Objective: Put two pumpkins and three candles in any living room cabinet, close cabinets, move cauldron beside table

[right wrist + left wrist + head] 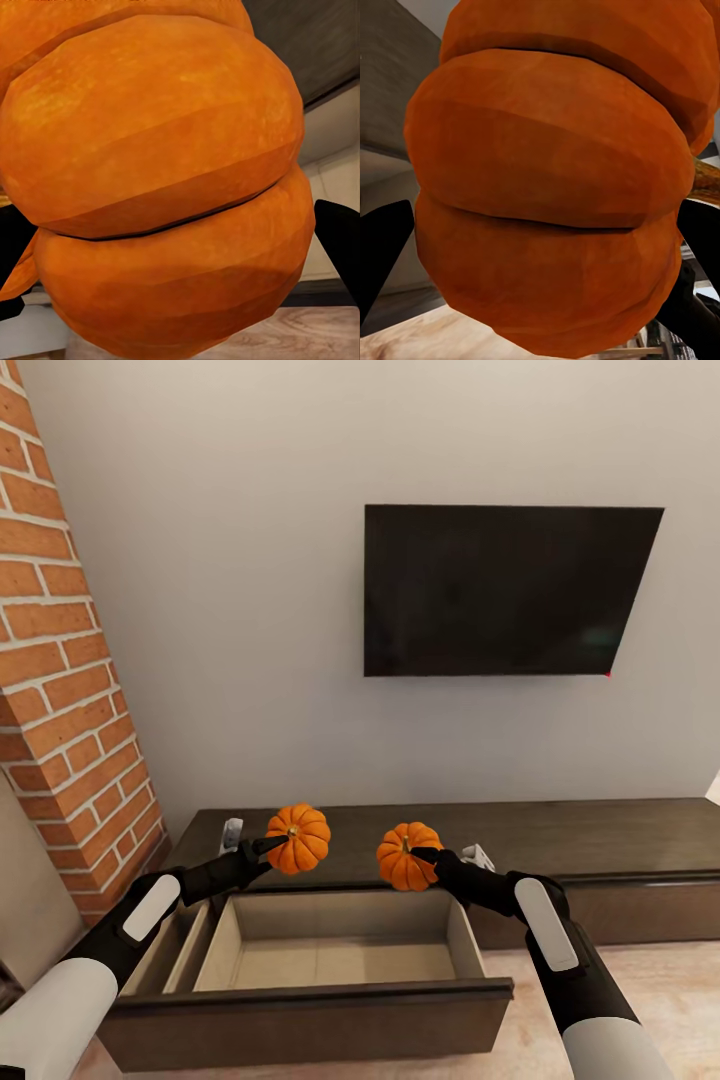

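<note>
Two orange ribbed pumpkins hang in the air above the open drawer (330, 950) of the long dark brown cabinet (600, 840). My left gripper (275, 847) is shut on the left pumpkin (299, 838), whose orange ribs (547, 195) crowd the left wrist view between dark fingers (382, 255). My right gripper (425, 855) is shut on the right pumpkin (404, 856), seen close up (157, 187) in the right wrist view. The drawer's beige inside holds nothing. The candles and the cauldron are out of view.
A black TV (505, 590) hangs on the grey wall above the cabinet. A red brick column (60, 660) stands at the left. The cabinet's right front (640, 910) is closed. Light wood floor (600, 980) shows to the right of the pulled-out drawer.
</note>
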`<state>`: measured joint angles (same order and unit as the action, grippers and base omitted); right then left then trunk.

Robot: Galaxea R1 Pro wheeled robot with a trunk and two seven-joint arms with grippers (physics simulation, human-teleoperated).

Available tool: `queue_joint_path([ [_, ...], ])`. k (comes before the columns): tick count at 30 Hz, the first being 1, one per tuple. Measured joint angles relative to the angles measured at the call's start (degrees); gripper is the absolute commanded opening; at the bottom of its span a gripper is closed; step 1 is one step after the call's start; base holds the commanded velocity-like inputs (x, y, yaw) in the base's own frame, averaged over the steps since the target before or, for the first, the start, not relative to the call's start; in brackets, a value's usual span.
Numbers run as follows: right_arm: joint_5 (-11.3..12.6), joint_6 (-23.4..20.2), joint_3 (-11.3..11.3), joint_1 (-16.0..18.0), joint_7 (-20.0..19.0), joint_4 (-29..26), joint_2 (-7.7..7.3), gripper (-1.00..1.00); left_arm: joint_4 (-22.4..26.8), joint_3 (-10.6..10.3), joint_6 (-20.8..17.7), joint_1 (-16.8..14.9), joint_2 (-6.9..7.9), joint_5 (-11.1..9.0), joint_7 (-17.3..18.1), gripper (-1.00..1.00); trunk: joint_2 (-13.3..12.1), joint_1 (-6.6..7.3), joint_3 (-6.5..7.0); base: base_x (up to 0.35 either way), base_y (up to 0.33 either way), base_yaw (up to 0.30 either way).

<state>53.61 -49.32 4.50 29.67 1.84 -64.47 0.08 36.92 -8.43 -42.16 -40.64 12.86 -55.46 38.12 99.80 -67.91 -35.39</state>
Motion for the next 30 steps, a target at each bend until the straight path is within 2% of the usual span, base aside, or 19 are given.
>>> queue_joint_path([
  [12,-0.01,-0.01,0.0,0.0,0.0,0.0,0.0,-1.0,0.0,0.0,-0.05,0.0,0.0,0.0,0.0,-1.0,4.81,-2.64,-2.15,0.0,0.0,0.0],
  [16,0.1,-0.01,0.0,0.0,-0.01,0.0,0.0,-1.0,0.01,0.01,-0.11,0.0,0.03,-0.1,0.01,-1.0,4.83,-2.64,-2.16,0.0,0.0,0.0],
  [30,0.0,-0.08,-0.03,0.0,0.0,0.0,0.0,-1.0,0.0,0.0,-0.09,0.0,0.0,-0.03,0.02,-1.0,10.43,-5.71,-4.67,0.0,0.0,0.0],
])
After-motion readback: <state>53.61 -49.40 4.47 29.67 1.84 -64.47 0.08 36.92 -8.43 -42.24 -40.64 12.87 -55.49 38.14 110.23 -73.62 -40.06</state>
